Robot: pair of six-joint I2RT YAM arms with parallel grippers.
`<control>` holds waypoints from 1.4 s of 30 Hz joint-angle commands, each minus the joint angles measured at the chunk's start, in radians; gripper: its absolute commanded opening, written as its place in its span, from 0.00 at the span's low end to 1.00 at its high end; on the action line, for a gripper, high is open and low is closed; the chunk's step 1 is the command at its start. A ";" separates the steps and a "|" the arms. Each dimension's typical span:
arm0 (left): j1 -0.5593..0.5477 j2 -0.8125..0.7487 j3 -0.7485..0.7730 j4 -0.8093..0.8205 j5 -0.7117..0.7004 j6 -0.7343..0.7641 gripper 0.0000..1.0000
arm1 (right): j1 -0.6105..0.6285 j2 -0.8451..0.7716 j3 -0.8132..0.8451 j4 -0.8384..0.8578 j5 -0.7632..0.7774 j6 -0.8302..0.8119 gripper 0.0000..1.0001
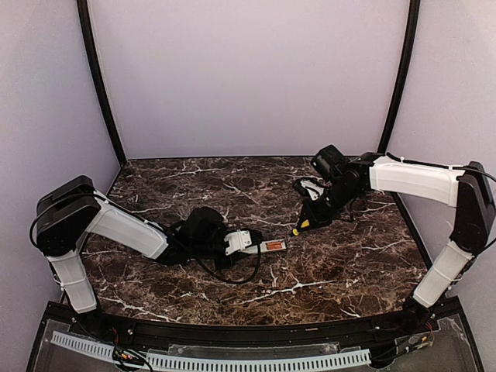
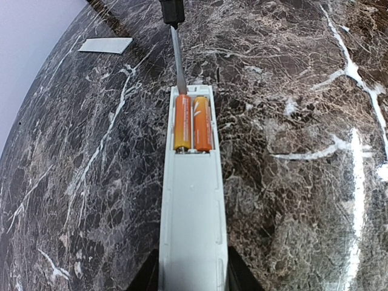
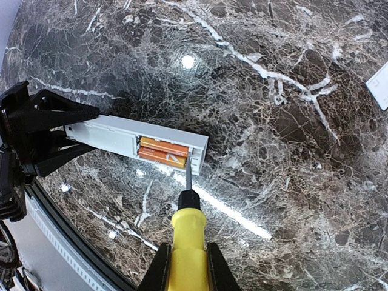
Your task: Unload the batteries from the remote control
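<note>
Clenching remote control (image 2: 193,200) left, screwdriver (image 3: 188,242) right, jaws over dark marble table (image 1: 232,186), lilac walls (image 1: 248,77).

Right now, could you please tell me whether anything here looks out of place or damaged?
Nothing looks damaged. The cover strip lies off the remote control, apart on the table; both batteries sit side by side inside it.

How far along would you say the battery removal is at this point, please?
Done: the cover strip is off, lying apart on the table. In hand: the left gripper clamps the remote control, and the right gripper holds the screwdriver, tip at the compartment's end. Left: both batteries sit inside, none lifted out.
</note>
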 commanded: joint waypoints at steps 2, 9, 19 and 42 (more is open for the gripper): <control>-0.012 -0.016 0.036 -0.014 0.024 0.004 0.00 | 0.041 0.046 0.018 0.041 -0.029 0.008 0.00; -0.015 -0.017 0.044 -0.023 0.025 0.007 0.00 | 0.069 0.059 0.037 0.036 -0.012 0.012 0.00; -0.020 -0.017 0.048 -0.023 0.025 0.011 0.00 | 0.093 0.090 0.057 0.034 0.033 0.020 0.00; -0.021 -0.015 0.039 -0.019 0.021 0.017 0.00 | 0.016 0.008 -0.107 0.196 -0.206 -0.124 0.00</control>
